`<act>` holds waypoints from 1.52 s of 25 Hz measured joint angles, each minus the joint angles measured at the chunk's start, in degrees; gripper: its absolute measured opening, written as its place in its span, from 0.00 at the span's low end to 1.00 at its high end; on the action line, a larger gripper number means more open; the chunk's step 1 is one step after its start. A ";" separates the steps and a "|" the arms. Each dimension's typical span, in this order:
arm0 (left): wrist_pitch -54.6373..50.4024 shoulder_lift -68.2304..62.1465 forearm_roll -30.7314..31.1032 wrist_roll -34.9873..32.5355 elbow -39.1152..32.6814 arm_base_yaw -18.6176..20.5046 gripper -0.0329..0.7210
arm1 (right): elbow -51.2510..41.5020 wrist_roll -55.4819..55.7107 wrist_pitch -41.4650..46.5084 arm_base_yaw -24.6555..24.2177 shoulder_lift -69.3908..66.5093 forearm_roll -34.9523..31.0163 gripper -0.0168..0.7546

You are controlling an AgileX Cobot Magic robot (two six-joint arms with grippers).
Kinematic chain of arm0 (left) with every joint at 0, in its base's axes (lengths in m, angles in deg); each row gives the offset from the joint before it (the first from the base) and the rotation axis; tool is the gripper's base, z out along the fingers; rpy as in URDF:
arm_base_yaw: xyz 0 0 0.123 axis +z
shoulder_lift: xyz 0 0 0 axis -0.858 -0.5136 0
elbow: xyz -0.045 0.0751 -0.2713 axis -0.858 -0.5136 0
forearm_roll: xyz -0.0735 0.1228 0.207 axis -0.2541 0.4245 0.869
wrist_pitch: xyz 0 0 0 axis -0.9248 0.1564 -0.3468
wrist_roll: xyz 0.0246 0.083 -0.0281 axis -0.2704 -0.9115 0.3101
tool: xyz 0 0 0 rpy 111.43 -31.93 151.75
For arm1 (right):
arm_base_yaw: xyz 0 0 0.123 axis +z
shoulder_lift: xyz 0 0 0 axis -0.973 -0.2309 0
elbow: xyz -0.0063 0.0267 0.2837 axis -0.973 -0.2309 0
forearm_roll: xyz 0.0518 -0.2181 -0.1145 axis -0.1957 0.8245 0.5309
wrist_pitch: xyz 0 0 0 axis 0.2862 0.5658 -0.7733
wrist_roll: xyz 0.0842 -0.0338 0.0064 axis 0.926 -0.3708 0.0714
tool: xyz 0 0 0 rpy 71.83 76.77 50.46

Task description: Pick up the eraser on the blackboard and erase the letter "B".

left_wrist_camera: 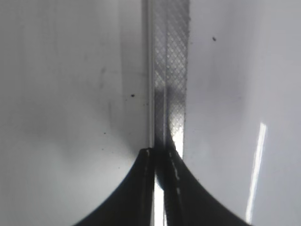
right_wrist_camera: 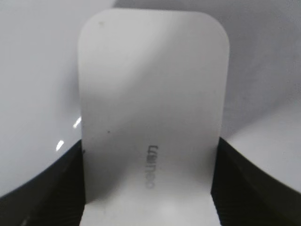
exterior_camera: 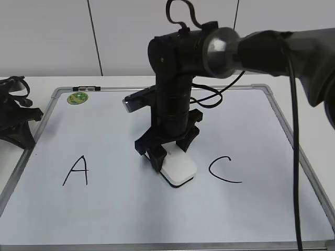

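Note:
The white eraser (exterior_camera: 179, 170) lies flat on the blackboard (exterior_camera: 131, 209), between the black "A" (exterior_camera: 76, 171) and the black "C" (exterior_camera: 224, 170). My right gripper (exterior_camera: 166, 155) reaches down from above and is shut on the eraser's far end. In the right wrist view the eraser (right_wrist_camera: 150, 70) fills the frame, with grey lettering on top and the black fingers (right_wrist_camera: 150, 146) against both of its sides. The letter "B" does not show in any view. My left gripper (exterior_camera: 18, 117) rests off the board's left edge. Its jaws (left_wrist_camera: 160, 154) are shut and empty over the board's metal frame (left_wrist_camera: 171, 56).
A round green sticker (exterior_camera: 78, 98) sits at the board's top left, with a small dark marker (exterior_camera: 86, 88) on the top frame beside it. The right arm's black body and cables (exterior_camera: 172, 94) stand over the board's middle. A white wall is behind.

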State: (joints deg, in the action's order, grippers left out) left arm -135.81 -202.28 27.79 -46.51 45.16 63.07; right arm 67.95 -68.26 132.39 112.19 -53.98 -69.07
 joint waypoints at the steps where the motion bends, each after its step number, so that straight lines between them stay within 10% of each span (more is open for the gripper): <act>1: 0.00 0.00 0.00 0.00 0.00 0.00 0.08 | -0.11 0.00 -0.14 0.33 -0.62 0.00 0.71; 21: 0.00 0.00 -0.03 0.00 0.00 0.00 0.08 | 0.85 -4.79 -0.08 9.18 -1.24 -6.21 0.71; 38: 0.00 0.00 -0.12 0.00 0.00 0.00 0.08 | 6.39 0.17 1.03 4.12 5.02 14.27 0.71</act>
State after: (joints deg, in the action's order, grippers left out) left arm -135.81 -202.28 27.67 -46.51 45.16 63.07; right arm 74.34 -68.10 133.41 116.31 -48.96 -54.81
